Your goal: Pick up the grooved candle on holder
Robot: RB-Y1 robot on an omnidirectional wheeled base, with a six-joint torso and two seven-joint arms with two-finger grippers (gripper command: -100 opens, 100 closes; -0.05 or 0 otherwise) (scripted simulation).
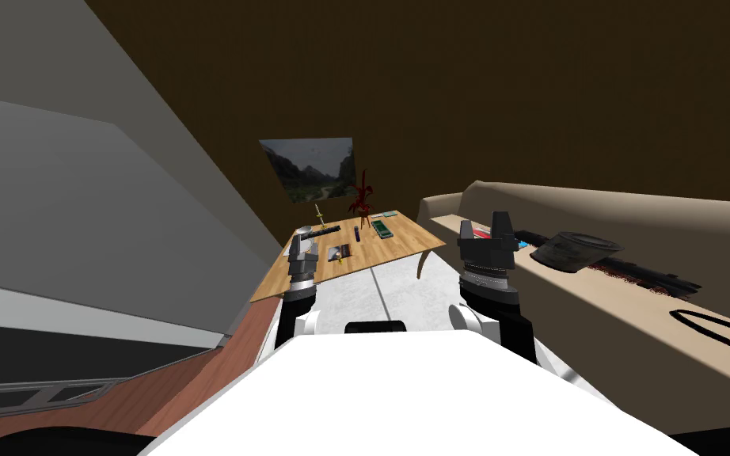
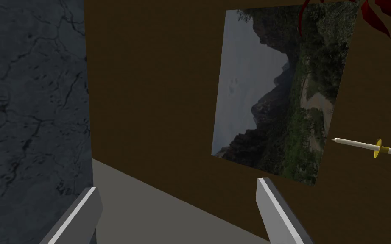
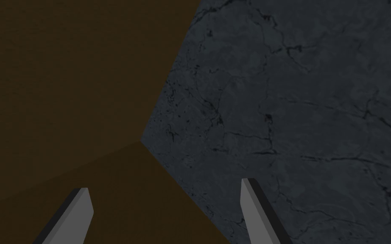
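Light wooden table (image 1: 403, 237) ahead, nothing lifted yet. Left gripper (image 1: 301, 244) and right gripper (image 1: 501, 222) raised before it, fingers spread, empty. Thin white candle on yellow holder (image 1: 319, 215) upright near the table's far left edge, well apart; approach and grasp left to do.

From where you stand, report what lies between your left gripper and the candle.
In the head view, a flat dark bar and a small grey round object lie on the table between the left gripper and the candle.

Both raised forward, left hand (image 1: 302, 240) spread, right hand (image 1: 501, 224) spread
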